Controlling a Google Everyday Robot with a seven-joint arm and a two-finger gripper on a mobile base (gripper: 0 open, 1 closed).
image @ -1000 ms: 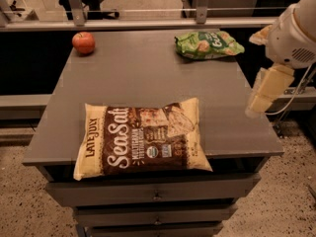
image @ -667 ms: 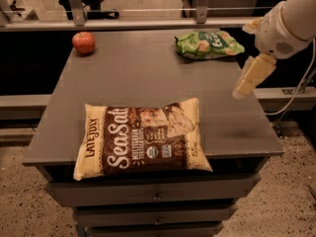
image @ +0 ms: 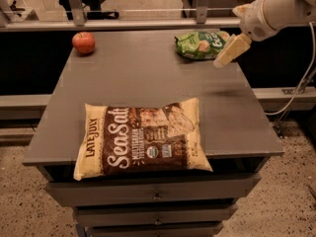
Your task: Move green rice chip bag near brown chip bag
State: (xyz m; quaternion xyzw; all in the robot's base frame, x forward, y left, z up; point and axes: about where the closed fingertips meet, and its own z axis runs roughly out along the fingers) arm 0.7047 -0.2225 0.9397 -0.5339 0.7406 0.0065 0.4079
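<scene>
The green rice chip bag lies at the back right of the grey table top. The brown chip bag lies flat at the front of the table, its lettering facing up, its front edge reaching slightly past the table's front edge. My gripper hangs above the table's right back part, just right of the green bag and overlapping its right end in this view. It holds nothing that I can see. The white arm comes in from the upper right.
A red apple sits at the back left corner. Drawers are below the table top. A metal rail runs behind the table. A cable hangs at the right.
My gripper has moved from the table's right edge back and to the left, ending next to the green bag. The bags and the apple have not moved.
</scene>
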